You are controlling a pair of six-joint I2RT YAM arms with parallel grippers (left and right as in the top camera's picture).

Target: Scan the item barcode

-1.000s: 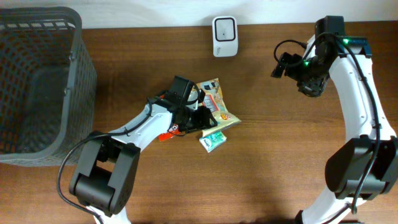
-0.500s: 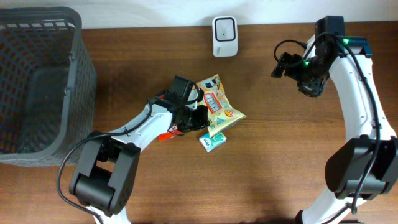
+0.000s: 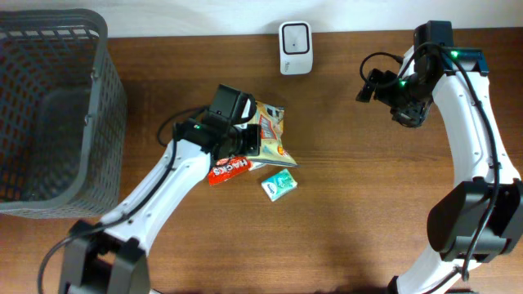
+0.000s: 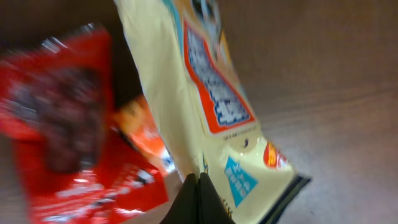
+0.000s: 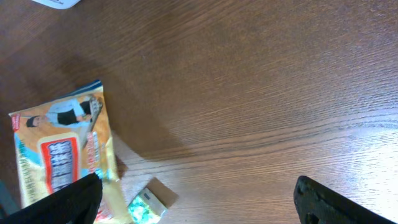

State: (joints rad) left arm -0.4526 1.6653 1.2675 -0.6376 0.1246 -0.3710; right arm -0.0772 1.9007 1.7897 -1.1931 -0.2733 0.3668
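The yellow snack bag (image 3: 272,135) is sitting near the middle of the table (image 3: 368,229). It looks raised from the wood, and the left gripper (image 3: 250,145) is pinching it at one edge with both fingers pressed together on the foil. Its long axis is pointing roughly away from the robot. The scanner (image 3: 294,37) is standing at the far edge, slightly right of the bag and well apart from it. As I judge it, the coming move is depending on this: the bag is needing to go forward, with its barcode side turning toward the scanner. The left arm is much nearer. The right gripper (image 3: 406,113) is waiting far to the right, jaws wide apart and holding nothing.

Only the overhead view is showing the whole scanner and the way to it. The left wrist view is showing the clamped fingers (image 4: 198,200) on the bag's lower edge, with a blurred red packet (image 4: 56,118) behind. The right wrist view is showing the printed face and a green packet (image 5: 146,202) just beside it. No view is showing a barcode, so I cannot tell which side carries it.
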